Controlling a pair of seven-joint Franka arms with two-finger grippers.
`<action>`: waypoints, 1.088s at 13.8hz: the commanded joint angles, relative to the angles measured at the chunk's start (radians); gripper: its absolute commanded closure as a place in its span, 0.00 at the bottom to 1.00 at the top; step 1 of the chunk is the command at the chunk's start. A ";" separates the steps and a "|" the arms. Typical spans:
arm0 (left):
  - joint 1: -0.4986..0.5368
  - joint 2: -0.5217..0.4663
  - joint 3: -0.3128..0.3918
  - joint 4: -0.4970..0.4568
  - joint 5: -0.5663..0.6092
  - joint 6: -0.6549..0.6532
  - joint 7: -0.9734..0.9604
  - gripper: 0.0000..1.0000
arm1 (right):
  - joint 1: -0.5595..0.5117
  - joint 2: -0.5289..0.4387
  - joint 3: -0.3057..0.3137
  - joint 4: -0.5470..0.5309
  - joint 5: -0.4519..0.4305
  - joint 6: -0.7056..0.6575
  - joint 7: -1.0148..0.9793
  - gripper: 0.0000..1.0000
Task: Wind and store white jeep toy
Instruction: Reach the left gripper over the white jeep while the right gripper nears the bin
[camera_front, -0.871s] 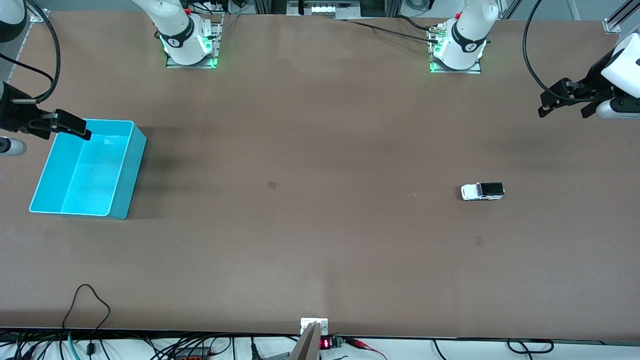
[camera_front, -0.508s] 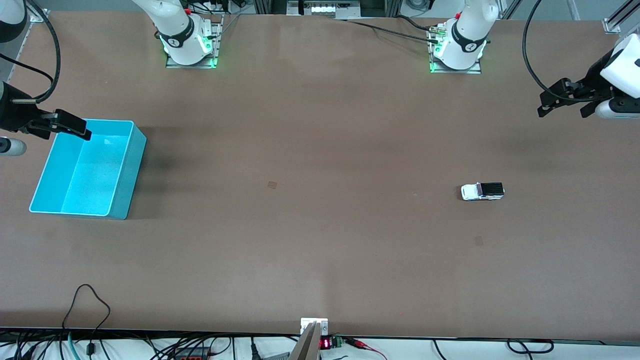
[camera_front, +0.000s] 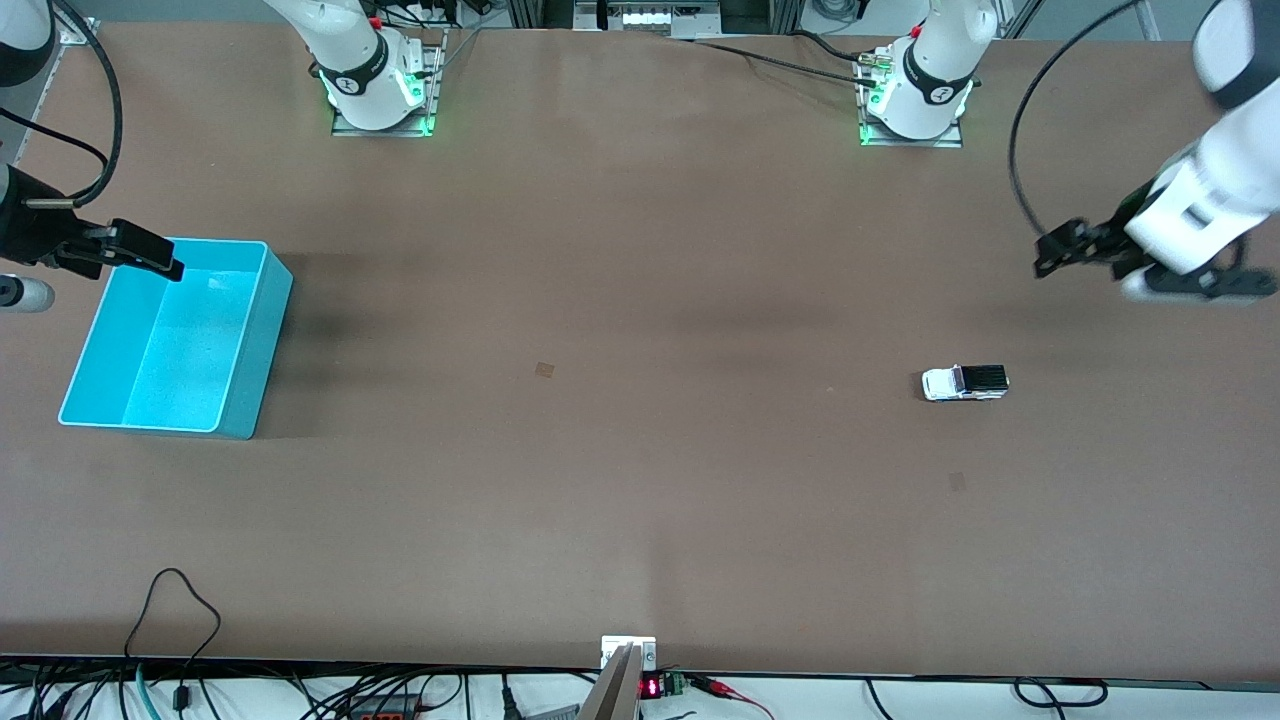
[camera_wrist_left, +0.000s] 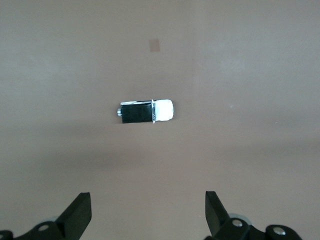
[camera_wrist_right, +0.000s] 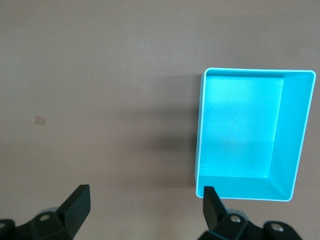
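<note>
The white jeep toy (camera_front: 964, 383), white with a black rear section, stands alone on the brown table toward the left arm's end. It also shows in the left wrist view as the jeep (camera_wrist_left: 147, 111), well ahead of the fingertips. My left gripper (camera_front: 1060, 250) hangs open and empty over bare table near that end's edge; in its own view the left gripper (camera_wrist_left: 147, 210) holds nothing. My right gripper (camera_front: 140, 255) waits open over the rim of the cyan bin (camera_front: 170, 340). Its own view shows the right gripper (camera_wrist_right: 145, 207) empty, one fingertip next to the empty bin (camera_wrist_right: 250, 135).
Two small square marks (camera_front: 544, 369) (camera_front: 957, 481) lie flat on the table. Both arm bases (camera_front: 375, 90) (camera_front: 915, 95) stand along the table edge farthest from the front camera. Cables (camera_front: 170, 610) trail over the edge nearest to it.
The left arm has swung its gripper lower in the front view and closer to the jeep. The right arm, the bin and the jeep have not moved.
</note>
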 joint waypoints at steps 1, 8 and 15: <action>0.002 0.117 -0.004 0.029 0.030 0.023 0.107 0.00 | -0.004 0.015 0.005 0.001 0.007 -0.002 -0.010 0.00; 0.013 0.332 -0.004 0.041 0.101 0.123 0.499 0.00 | 0.004 0.078 0.005 0.000 0.007 -0.030 -0.012 0.00; 0.036 0.438 -0.005 0.074 0.114 0.215 1.139 0.00 | 0.004 0.130 0.005 0.000 0.006 -0.128 0.004 0.00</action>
